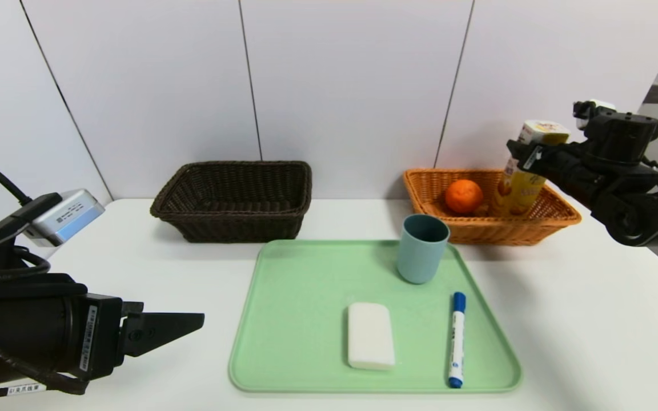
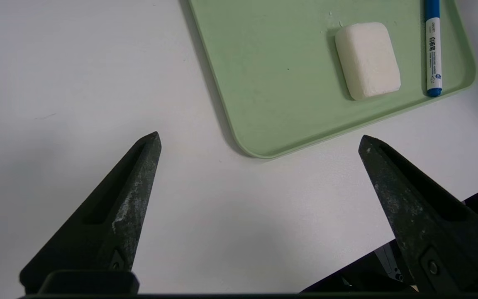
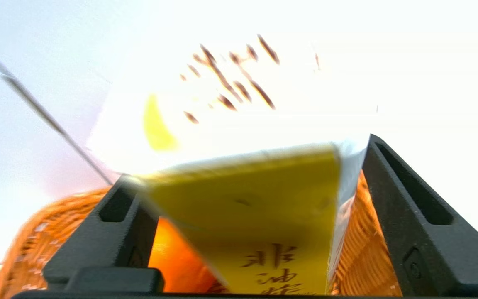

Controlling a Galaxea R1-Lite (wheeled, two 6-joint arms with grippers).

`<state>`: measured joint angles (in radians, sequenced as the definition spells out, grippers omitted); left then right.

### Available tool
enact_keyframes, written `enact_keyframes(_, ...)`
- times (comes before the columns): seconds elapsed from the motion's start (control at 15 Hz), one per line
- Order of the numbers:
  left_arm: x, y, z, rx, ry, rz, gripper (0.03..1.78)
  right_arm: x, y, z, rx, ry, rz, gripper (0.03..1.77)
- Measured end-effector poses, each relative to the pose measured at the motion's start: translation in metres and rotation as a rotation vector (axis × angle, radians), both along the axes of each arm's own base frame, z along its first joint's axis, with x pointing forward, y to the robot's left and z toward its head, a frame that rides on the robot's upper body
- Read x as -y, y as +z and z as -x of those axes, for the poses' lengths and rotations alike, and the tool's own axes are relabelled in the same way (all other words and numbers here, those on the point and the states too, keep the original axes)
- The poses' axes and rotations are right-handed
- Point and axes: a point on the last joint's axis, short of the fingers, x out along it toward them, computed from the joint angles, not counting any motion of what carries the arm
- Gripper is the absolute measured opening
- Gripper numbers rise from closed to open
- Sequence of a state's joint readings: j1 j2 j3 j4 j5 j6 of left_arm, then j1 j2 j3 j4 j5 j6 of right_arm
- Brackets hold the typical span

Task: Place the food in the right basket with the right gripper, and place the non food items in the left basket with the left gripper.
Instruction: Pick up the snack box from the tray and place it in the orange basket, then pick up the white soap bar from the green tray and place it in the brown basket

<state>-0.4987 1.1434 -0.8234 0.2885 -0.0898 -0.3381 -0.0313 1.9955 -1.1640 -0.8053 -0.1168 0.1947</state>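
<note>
A yellow snack box (image 1: 526,182) stands tilted inside the orange right basket (image 1: 557,220), next to an orange (image 1: 463,196). My right gripper (image 1: 526,154) is at the box's upper part, open, its jaws on either side of the box (image 3: 255,207). The orange (image 3: 176,257) and the basket's wicker (image 3: 363,249) show behind it. On the green tray (image 1: 295,297) are a teal cup (image 1: 422,248), a white block (image 1: 370,335) and a blue marker (image 1: 457,339). The dark left basket (image 1: 232,222) holds nothing I can see. My left gripper (image 1: 186,325) hovers open over the table, off the tray's near left corner.
The left wrist view shows the tray's corner (image 2: 272,83) with the white block (image 2: 367,60) and marker (image 2: 433,45) beyond my open left gripper (image 2: 259,136). Both baskets stand against the back wall. White table surrounds the tray.
</note>
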Motion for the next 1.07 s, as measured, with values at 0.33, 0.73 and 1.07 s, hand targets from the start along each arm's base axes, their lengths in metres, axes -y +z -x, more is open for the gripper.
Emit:
enact_keyframes(0.33, 0.0, 0.0, 0.003, 0.005, -0.011, 0.002, 1.69, -0.003, 0.054, 0.029, 0.007, 0.01, 0.108, 1.61)
enact_keyframes(0.73, -0.003, 0.008, 0.008, 0.092, -0.056, -0.043, 1.69, -0.007, 0.141, 0.065, 0.136, 0.044, 0.124, 1.66)
enact_keyframes(1.07, -0.001, 0.025, 0.006, 0.149, -0.069, -0.028, 1.69, -0.009, 0.187, 0.109, 0.023, 0.089, 0.11, 1.68)
